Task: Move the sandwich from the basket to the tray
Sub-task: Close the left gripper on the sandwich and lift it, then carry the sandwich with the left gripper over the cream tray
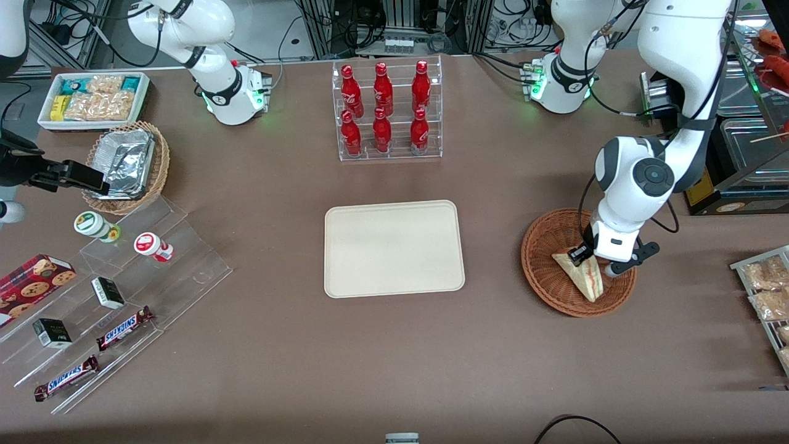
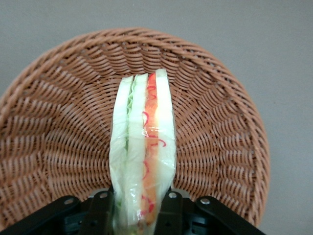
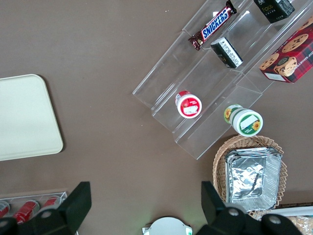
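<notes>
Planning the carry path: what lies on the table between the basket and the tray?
Front view: bare brown tabletop between basket and tray. The pincer grips the sandwich in the basket.

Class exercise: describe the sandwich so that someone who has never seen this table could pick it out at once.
Find the cream tray in the middle of the table, then look toward the working arm's end for the round reddish-brown basket. Inside it, clamped in the gripper, is the sandwich: the only pale bread wedge here, with red and green filling along its edge.
</notes>
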You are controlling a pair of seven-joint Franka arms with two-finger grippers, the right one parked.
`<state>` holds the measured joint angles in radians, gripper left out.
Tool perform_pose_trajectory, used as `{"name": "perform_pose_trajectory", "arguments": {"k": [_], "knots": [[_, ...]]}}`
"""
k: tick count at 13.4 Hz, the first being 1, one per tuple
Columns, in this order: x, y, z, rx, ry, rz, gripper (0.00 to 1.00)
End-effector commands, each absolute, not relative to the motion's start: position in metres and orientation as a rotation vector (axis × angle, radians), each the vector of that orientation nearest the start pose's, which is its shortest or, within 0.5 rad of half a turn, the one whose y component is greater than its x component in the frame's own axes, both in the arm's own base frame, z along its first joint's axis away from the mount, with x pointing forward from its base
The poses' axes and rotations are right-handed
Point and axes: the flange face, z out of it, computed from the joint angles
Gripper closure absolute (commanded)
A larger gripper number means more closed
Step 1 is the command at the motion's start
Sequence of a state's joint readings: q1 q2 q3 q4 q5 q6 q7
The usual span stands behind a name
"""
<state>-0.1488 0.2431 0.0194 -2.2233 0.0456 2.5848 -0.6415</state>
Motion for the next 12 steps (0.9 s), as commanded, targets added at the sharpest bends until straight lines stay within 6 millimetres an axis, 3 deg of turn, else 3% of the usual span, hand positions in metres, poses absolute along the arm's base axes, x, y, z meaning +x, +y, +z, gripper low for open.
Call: {"name": "perform_pose_trajectory", "arguments": {"k": [1, 4, 6, 8, 10, 12], "knots": [[0.567, -0.089, 0.346, -3.034, -0.664, -0.166, 1.00], [0.583, -0.145, 0.409, -3.017, -0.529, -0.086, 1.00], [0.581, -0.197, 0.434, -3.028, -0.416, -0.072, 1.00], [0.570, -0.254, 0.439, -3.037, -0.295, -0.062, 1.00], [0.555, -0.310, 0.430, -3.050, -0.186, -0.054, 1.00], [0.553, -0.350, 0.420, -3.054, -0.194, -0.062, 1.00]]}}
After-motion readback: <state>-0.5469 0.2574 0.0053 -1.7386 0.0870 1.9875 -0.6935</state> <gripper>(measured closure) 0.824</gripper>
